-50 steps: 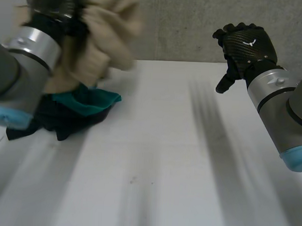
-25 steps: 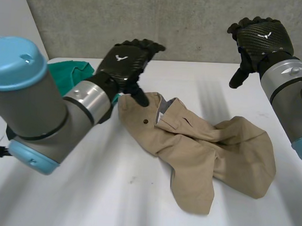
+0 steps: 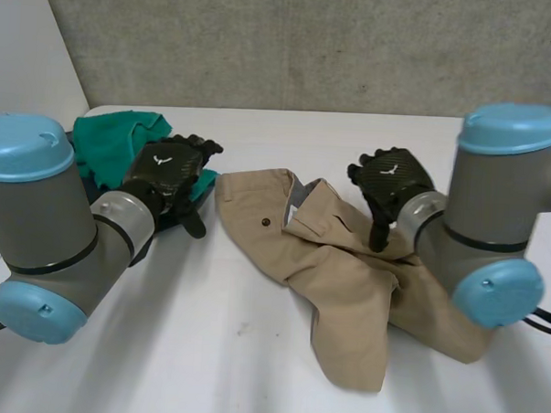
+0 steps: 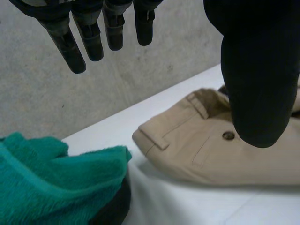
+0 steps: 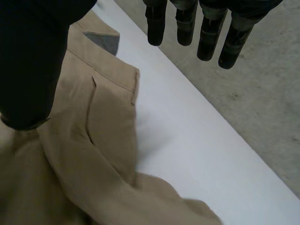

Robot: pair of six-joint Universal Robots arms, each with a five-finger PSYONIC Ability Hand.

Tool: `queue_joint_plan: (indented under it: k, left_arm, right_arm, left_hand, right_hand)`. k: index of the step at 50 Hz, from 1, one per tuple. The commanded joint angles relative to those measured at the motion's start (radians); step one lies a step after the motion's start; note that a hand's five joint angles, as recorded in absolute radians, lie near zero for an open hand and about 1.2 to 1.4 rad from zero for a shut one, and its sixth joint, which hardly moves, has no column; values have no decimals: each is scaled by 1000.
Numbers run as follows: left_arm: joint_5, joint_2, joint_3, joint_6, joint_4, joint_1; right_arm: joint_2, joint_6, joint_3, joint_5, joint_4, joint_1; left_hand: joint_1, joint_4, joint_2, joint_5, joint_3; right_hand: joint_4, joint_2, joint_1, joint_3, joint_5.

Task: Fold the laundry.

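On the near side of the white table [image 3: 205, 350] lies the end of one leg of the tan trousers [image 3: 345, 283]. The trousers are in the middle of the table, a bit toward the right arm. They are not folded. They lie in a loose, wrinkly heap, and the two legs bend and spread apart. The other leg runs off under the right arm. Farther back is the top of the trousers, which lies flat. It has a small brown button [image 3: 266, 222]. The front is open there, so some grey lining [image 3: 297, 200] shows.

The right hand [image 3: 391, 180] hangs over the top part of the trousers. Its fingers are straight and spread away from the thumb, and it holds nothing. The thumb points down at the cloth, but I cannot tell if it touches.

The left hand [image 3: 167, 170] is just beside the top of the trousers, on the other side. Its fingers are straight too, well away from the thumb, with nothing in them.

Behind the left hand is a green towel [image 3: 114, 135] in a soft pile. It lies on top of a dark cloth [image 4: 112, 208]. At the very back is a grey wall [image 3: 310, 43].
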Motion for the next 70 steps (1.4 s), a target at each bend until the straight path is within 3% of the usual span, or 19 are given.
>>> queue_joint_plan:
  k: [1,17,21,22,23,31,35,42,44,45,47,55,64,70]
  left_arm:
    - [-2,14,-19,15,-2,10]
    - [-2,138,-117,15,3,49]
    - [-2,145,-131,15,3,57]
    - [-1,145,-132,15,3,60]
    - [-1,145,-132,15,3,65]
    - [-1,161,-115,15,3,89]
    - [1,187,-92,15,3,112]
    - [4,229,-84,4,1,126]
    - [4,234,-92,3,1,123]
    - [4,234,-95,3,1,120]
    - [5,235,-115,3,1,115]
    - [8,221,-141,3,3,103]
    - [7,218,-141,1,3,100]
    - [8,220,-143,1,3,109]
  right_arm:
    - [144,173,-155,-14,-70,40]
    - [424,235,-445,-34,17,90]
    - [457,235,-523,-29,34,96]
    - [458,235,-561,-29,35,98]
    - [457,235,-581,-31,39,98]
    - [389,253,-828,-26,46,98]
    - [316,334,-939,-28,39,95]
    - [221,398,-883,-34,91,95]
    - [207,396,-812,-34,130,95]
    - [196,395,-740,-31,172,93]
    - [191,393,-669,-26,203,93]
    - [199,407,-388,-20,226,98]
    - [342,396,-420,-17,166,98]
    - [454,390,-515,4,166,98]
  left_hand:
    - [5,-5,-5,-24,-14]
    - [-1,-11,-11,-29,-20]
    - [-3,-14,-14,-32,-22]
    - [-3,-14,-14,-32,-22]
    - [-3,-14,-14,-32,-22]
    - [-3,-14,-14,-32,-22]
    - [-3,-14,-14,-32,-22]
    - [-3,-14,-14,-32,-22]
    - [-6,-17,-17,-35,-25]
    - [-6,-17,-17,-35,-25]
    - [-9,-20,-20,-38,-28]
    - [-12,-23,-23,-41,-31]
    - [-12,-23,-23,-41,-31]
    - [-12,-23,-23,-41,-31]
  right_hand:
    - [-32,-29,-1,-25,-51]
    - [100,103,131,106,81]
    - [745,748,775,751,725]
    - [1078,1081,1108,1084,1058]
    - [1173,1176,1204,1179,1153]
    - [1174,1177,1205,1180,1154]
    - [1174,1177,1205,1180,1154]
    - [1126,1128,1156,1132,1106]
    - [570,573,601,576,551]
    - [102,105,133,108,83]
    - [-48,-45,-17,-42,-67]
    - [-48,-45,-17,-42,-67]
    - [21,24,52,27,2]
    - [253,256,283,259,233]
